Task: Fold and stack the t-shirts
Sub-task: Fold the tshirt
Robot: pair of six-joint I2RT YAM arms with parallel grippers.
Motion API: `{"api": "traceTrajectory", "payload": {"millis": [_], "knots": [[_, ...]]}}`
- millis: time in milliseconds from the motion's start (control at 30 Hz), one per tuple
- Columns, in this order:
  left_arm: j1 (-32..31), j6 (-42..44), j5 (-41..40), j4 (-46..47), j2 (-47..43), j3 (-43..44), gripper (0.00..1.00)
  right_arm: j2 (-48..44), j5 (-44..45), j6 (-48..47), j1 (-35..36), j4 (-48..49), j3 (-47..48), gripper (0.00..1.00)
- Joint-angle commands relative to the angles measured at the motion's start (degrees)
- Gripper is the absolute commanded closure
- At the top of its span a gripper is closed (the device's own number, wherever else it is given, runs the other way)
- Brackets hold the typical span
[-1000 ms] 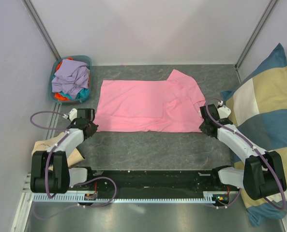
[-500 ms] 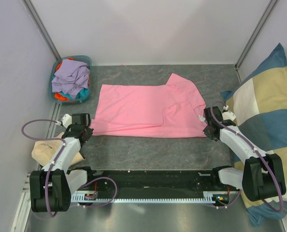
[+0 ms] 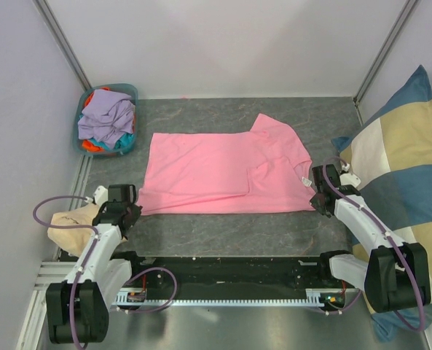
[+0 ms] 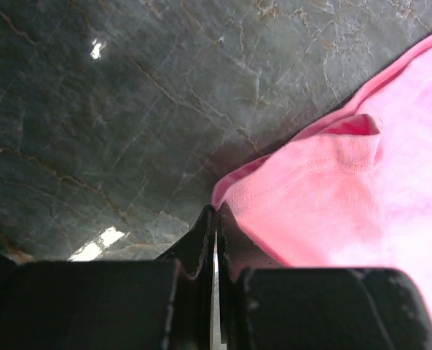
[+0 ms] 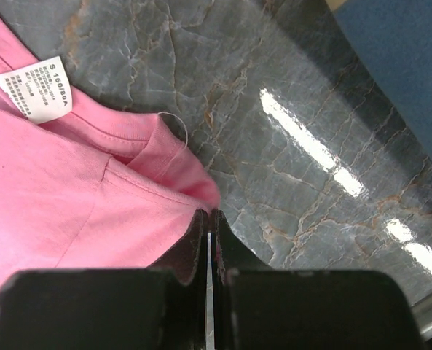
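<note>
Top external: left gripper and right gripper, each pinching a near corner of the pink t-shirt, have dragged it flatter toward the table's near edge, ready for folding.

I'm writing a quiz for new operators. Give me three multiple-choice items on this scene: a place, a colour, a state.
1. Where is the basket? A near right B far left C centre
2. The spread shirt is: A teal B orange C pink
3. The left gripper and right gripper are: A both shut on the shirt's near corners B both open C one open
Answers: B, it stands far left in the top view; C, pink in every view; A, each wrist view shows closed tips pinching pink fabric.
</note>
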Motion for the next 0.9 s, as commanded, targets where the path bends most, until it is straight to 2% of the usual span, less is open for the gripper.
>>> {"api": "traceTrajectory", "payload": {"millis": [0,600,700,733,833,867], "knots": [[0.7,-2.5,-2.4,-3.1,-4.7,-0.7,0.98,-1.8,0.6,0.1,-0.5,-1.5,-1.1,1.00],[0.7,-3.6,-2.0,-7.2,-9.3,-1.0,0.98,-5.1,1.6,1.2,-0.6,-4.2,-0.9,1.00],[0.7,-4.0,-2.2,-7.6,-9.1,-0.8,0.95,-5.5,2.0,1.2,-0.6,-4.6,-0.9,1.00],[0.7,-4.2,-2.3,-7.9,-9.1,-0.7,0.91,-5.7,2.2,1.3,-0.5,-4.7,-0.7,0.91],[0.7,-4.6,-2.6,-8.1,-9.2,-0.1,0.50,-6.0,2.4,1.3,-0.6,-4.7,0.1,0.75],[0.7,-4.6,-2.7,-8.0,-9.2,0.6,0.30,-5.8,2.5,1.5,-0.6,-4.6,0.6,0.57]]}}
